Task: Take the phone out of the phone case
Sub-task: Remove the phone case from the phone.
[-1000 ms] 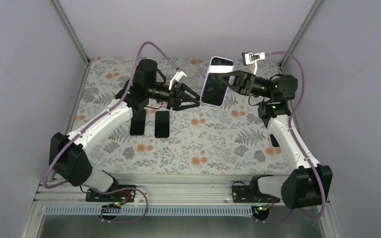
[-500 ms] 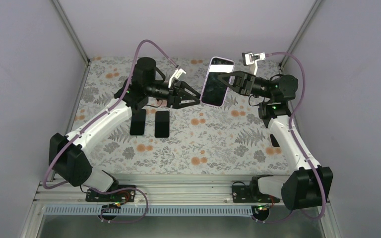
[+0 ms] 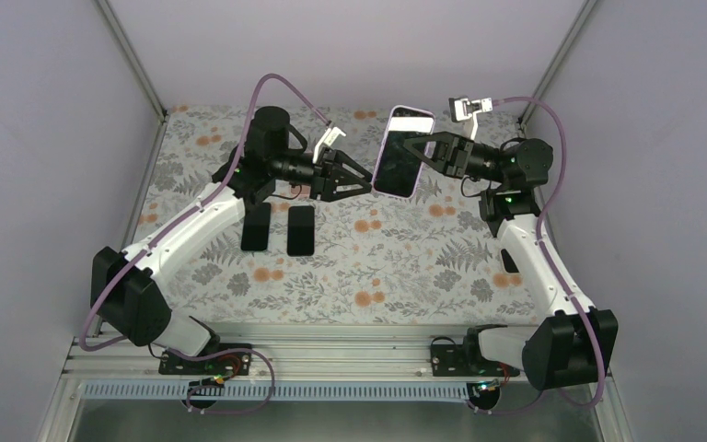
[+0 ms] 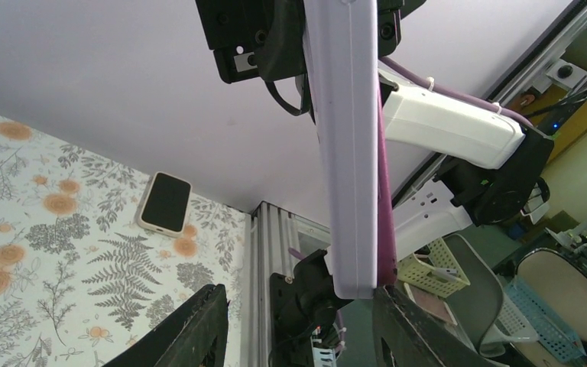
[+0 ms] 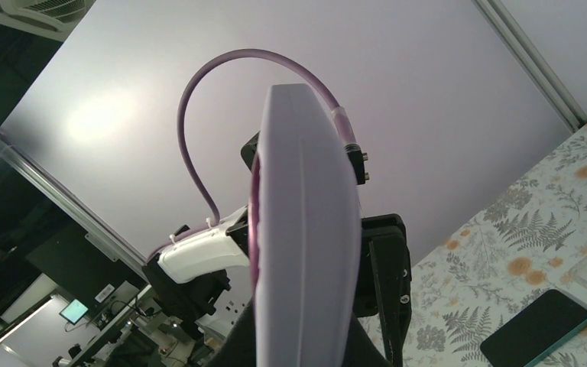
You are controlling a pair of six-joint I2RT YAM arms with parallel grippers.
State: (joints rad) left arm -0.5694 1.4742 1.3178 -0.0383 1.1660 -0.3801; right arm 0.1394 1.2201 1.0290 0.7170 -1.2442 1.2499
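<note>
Lilac case (image 3: pixel 411 114) with phone (image 3: pixel 398 164) inside, held aloft between two arms

Clamped upright in the right gripper (image 3: pixel 414 147), jaws closed tight across its thickness, well above the floral table (image 3: pixel 396 267); raised and turned, presumably, for access to the case rim by the other arm. Left gripper (image 3: pixel 365 181): jaws about half open, holding nothing, lined up with the phone's lower end just ahead, between the two fingers. Likely placed there for pushing or peeling at the case edge; contact not determinable. Against the picture a second back: left gripper slightly higher and closer to that lower edge, right grip and tilt of the phone unchanged. Two spare phones (image 3: pixel 256 226) flat on the table, well below the left jaws.
</note>
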